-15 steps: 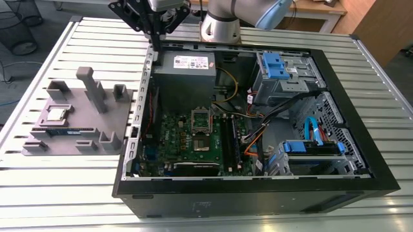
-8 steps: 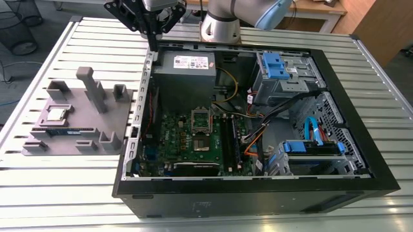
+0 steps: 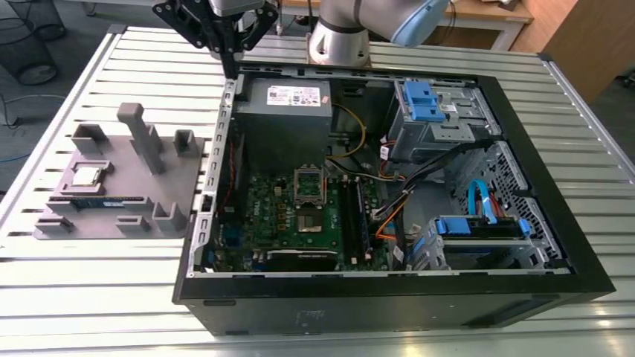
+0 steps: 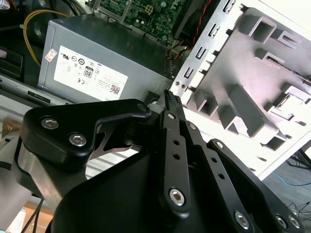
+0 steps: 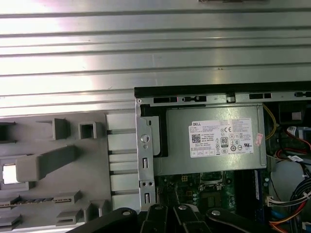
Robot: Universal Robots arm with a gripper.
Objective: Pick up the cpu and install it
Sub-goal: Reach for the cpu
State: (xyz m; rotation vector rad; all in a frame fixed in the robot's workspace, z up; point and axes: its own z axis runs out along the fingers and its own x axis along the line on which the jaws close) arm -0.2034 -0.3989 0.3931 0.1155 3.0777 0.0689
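Pickup not begun: cpu (image 3: 88,175) is seated on grey tray (image 3: 174,182), gripper (image 3: 231,71) is held closed, empty, above case (image 3: 397,286) edge; opening is required.

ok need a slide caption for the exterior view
Tool over the open case's far corner; cpu not yet picked, lying in the grey tray beside the case.

The cpu (image 3: 88,175) is silvery, its holder (image 3: 163,184) grey, the motherboard (image 3: 282,223) green, the hand (image 3: 230,68) black.
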